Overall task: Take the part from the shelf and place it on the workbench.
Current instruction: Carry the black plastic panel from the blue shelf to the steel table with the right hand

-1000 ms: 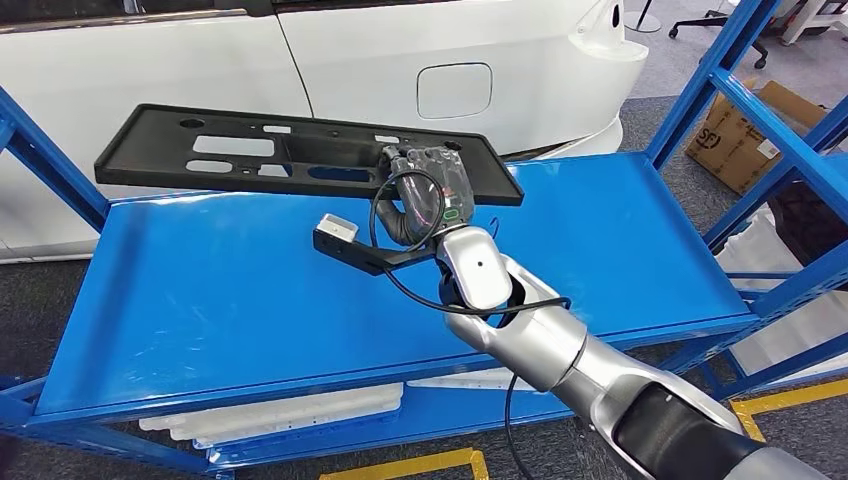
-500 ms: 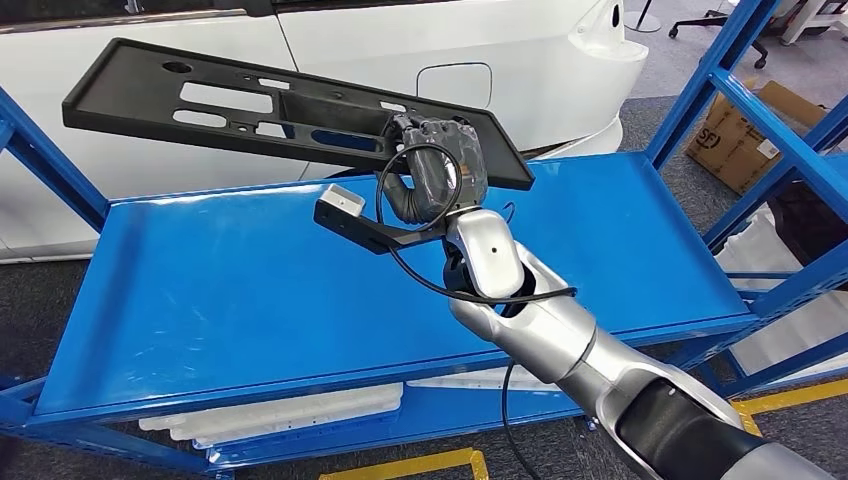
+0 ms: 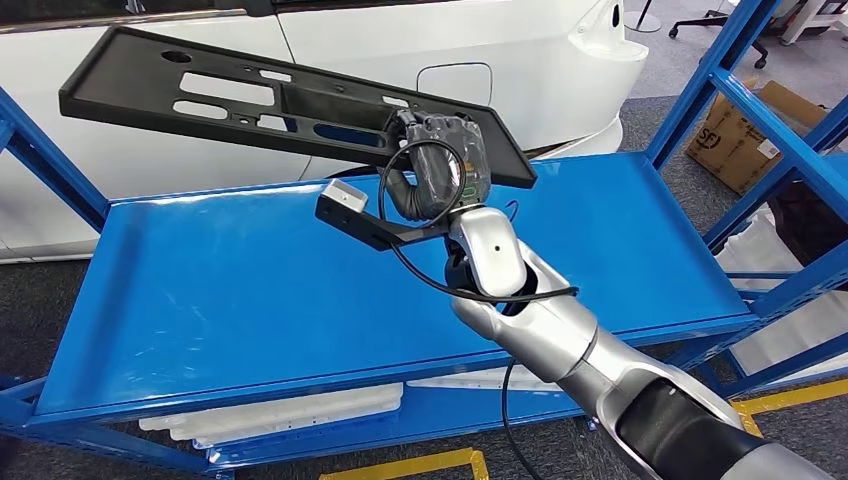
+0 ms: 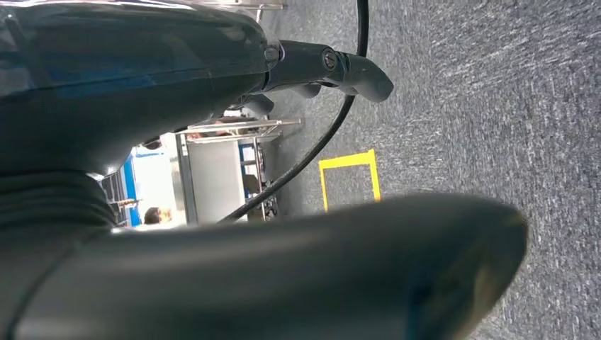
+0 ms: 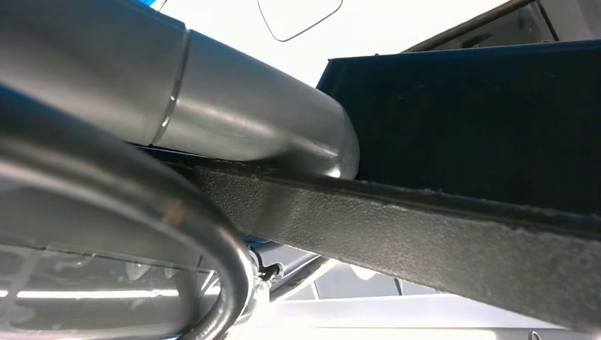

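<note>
While the right hand (image 3: 440,170) grips the black part (image 3: 250,100), the blue shelf (image 3: 250,290) lies below it and a white car (image 3: 420,50) behind.

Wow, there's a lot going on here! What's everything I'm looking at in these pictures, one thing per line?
Part: one, black, long flat plastic panel with cut-outs, lifted clear of the shelf and tilted, held near its right end.
Shelf: one, blue metal rack, top deck under the part.
White panels: a few, on the lower deck of the shelf.
Car: one, white, behind the shelf, fuel flap showing.
Cardboard box: one, brown, on the floor at the right behind the rack post.
Floor tape: yellow lines on the grey carpet.
Right hand: one, grey, grips the part.
Left hand: one, dark grey, hangs above the carpet.
</note>
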